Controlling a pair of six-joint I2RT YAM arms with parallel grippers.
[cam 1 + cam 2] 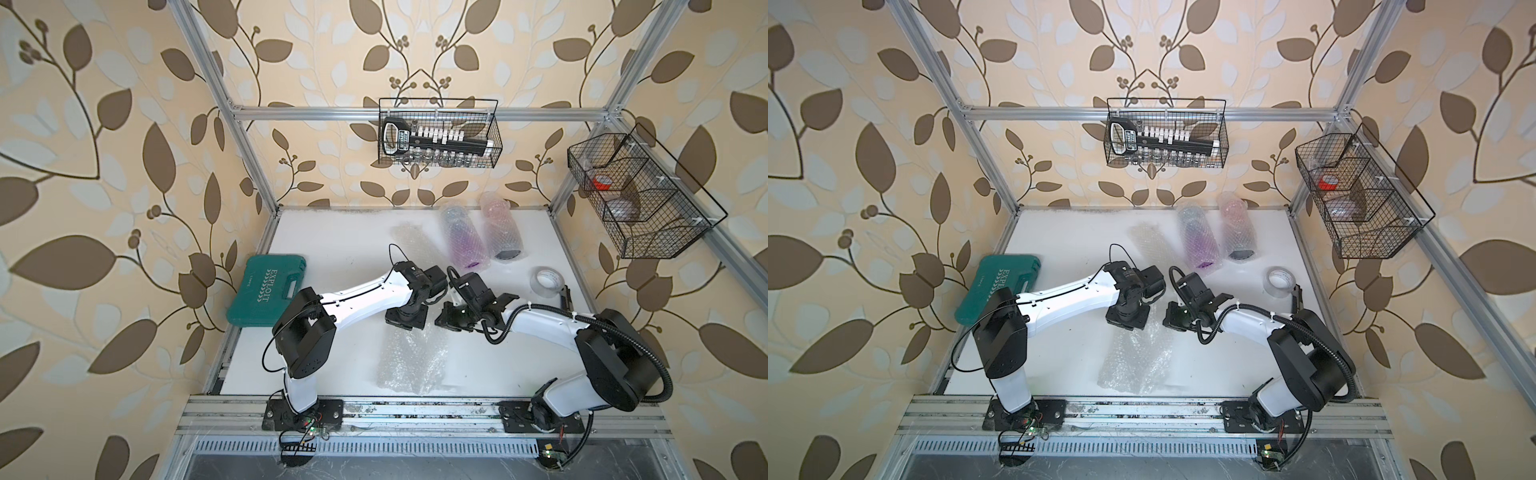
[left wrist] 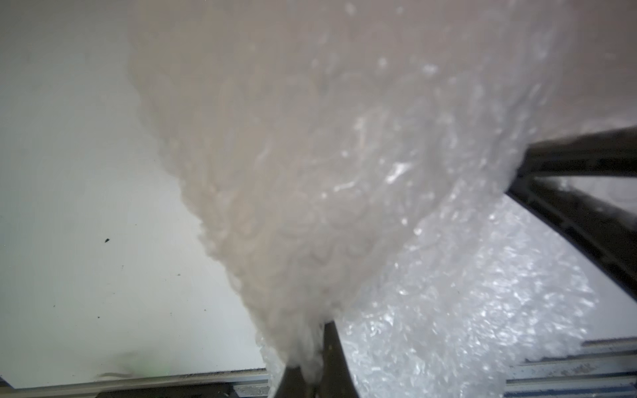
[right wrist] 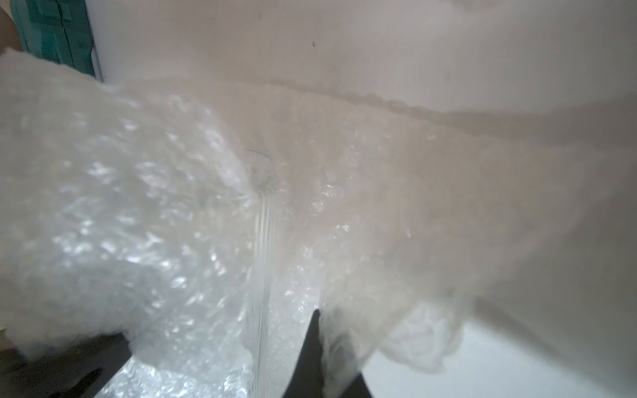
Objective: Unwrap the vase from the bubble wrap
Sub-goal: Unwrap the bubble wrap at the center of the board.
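Left wrist view: shows the left claw (image 2: pixel 306 375) closed tight on a gathered fold of the bubble wrap (image 2: pixel 310 206), the sheet fanning away from the pinch above the white worktop (image 2: pixel 86 172). Right wrist view: shows the right claw (image 3: pixel 336 365) likewise shut on another edge of the wrap and, through the film, the probable vase (image 3: pixel 262 241), clear and ribbed, lying inside the loose sheet. Both top views: place the two claws close together over the middle of the worktop, the wrap trailing from under them toward the front rail (image 1: pixel 415 409). Suggests a two-point hold, chosen to draw the layers apart and to free the vase without lifting it along with the plastic; calls for a slow, opposed pull, given slippery film and a likely fragile load. Leaves a purple wrapped bundle (image 1: pixel 463 239), a pink-and-dark bundle (image 1: pixel 500 228) and a flat sheet (image 1: pixel 409 237) at the back, a tape roll (image 1: pixel 546 282) on the right and a green tool case (image 1: pixel 268 291) on the left, all well apart from the pull.
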